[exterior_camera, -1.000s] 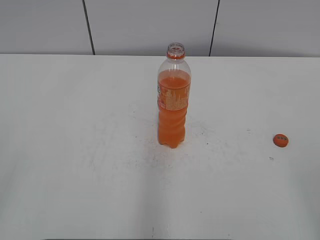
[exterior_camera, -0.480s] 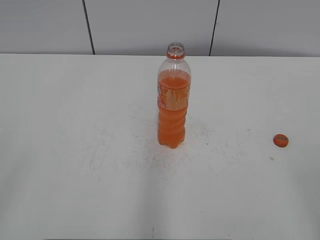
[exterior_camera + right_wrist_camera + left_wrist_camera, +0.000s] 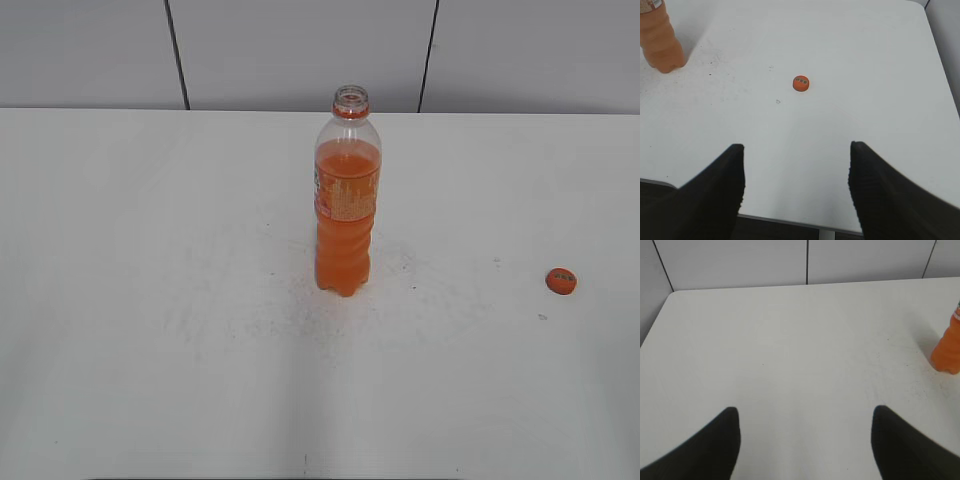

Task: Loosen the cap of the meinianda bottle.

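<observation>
My left gripper (image 3: 805,440) hangs with its two dark fingers (image 3: 715,450) spread wide apart and nothing between them, only bare white table (image 3: 790,350) below; my right gripper (image 3: 796,195) is the same, jaws parted and empty, held above the table's near edge. Neither arm shows in the exterior view. From the right wrist the cap (image 3: 801,83) lies on the table ahead of my open fingers (image 3: 715,195), well apart from them, its top facing up with dark lettering too small for me to read. The bottle (image 3: 347,195) stands upright near the middle of the table, its mouth uncovered, an orange ring at the neck, orange liquid filling it up to the shoulder; the cap rests well off to its right. The label carries pale print that I cannot make out. Only the bottle's base shows at the right edge of my left wrist view and at the top left of my right wrist view. The table is white, speckled with dark scuffs around the bottle. Behind it runs a wall (image 3: 300,50) of pale grey panels with dark seams.
</observation>
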